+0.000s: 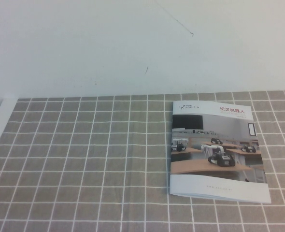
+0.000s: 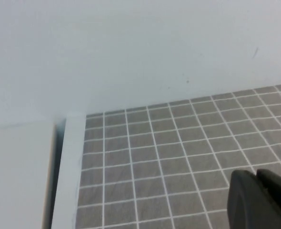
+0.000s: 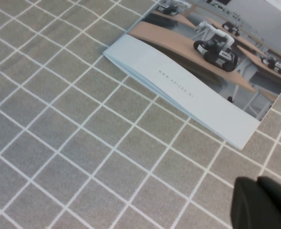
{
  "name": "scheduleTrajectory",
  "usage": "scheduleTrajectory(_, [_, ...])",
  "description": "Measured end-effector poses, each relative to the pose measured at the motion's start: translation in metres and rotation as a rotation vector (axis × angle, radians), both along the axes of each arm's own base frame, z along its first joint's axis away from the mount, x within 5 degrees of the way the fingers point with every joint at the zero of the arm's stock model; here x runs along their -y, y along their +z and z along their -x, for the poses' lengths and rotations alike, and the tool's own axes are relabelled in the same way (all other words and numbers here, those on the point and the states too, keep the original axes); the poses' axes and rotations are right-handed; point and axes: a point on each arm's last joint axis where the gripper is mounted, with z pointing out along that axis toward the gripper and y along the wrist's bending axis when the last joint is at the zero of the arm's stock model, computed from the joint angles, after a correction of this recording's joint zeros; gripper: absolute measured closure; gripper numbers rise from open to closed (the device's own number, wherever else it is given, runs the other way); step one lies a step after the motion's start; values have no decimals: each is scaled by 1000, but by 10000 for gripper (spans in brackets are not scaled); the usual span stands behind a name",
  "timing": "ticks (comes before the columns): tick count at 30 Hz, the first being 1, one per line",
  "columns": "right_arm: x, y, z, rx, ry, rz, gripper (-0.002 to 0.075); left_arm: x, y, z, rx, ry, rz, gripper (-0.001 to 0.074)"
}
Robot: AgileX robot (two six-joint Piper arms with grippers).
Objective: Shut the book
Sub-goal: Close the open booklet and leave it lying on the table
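**Book lies shut; the risk is disturbing it**

The book (image 1: 217,152) rests flat on the checked tablecloth (image 1: 84,159) with its cover up, so by my judgement the closing looks done. What could go wrong from here comes from any further contact. The right wrist view shows the page edges slightly layered at the book's near corner (image 3: 197,71); a low pass by the right gripper (image 3: 259,200) could catch that edge and flip the cover open. A sideways nudge could also slide such a thin book across the cloth or ruck the fabric beneath it.

The book lies in front of the right gripper, near but apart from it, with bare cloth between the 2. The left gripper (image 2: 257,191) is well apart from the book, which barely appears at the right edge of its wrist view; mostly cloth, the table's white edge (image 2: 66,171) and the wall lie before it. Neither gripper holds anything that I can see, and whether either is released or clenched cannot be told.
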Motion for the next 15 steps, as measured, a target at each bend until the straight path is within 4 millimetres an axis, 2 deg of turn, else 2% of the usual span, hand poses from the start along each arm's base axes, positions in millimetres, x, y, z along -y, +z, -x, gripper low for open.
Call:
scheduleTrajectory(3, [0, 0, 0, 0, 0, 0, 729, -2, -30, 6, 4, 40, 15, 736])
scheduleTrajectory(11, [0, 0, 0, 0, 0, -2, 729, -2, -100, 0, -149, 85, 66, 737])
scheduleTrajectory(13, [0, 0, 0, 0, 0, -2, 729, -1, -109, -2, -148, 86, 75, 737])
scheduleTrajectory(15, [0, 0, 0, 0, 0, -2, 729, -1, -108, -3, -111, 84, 78, 737])
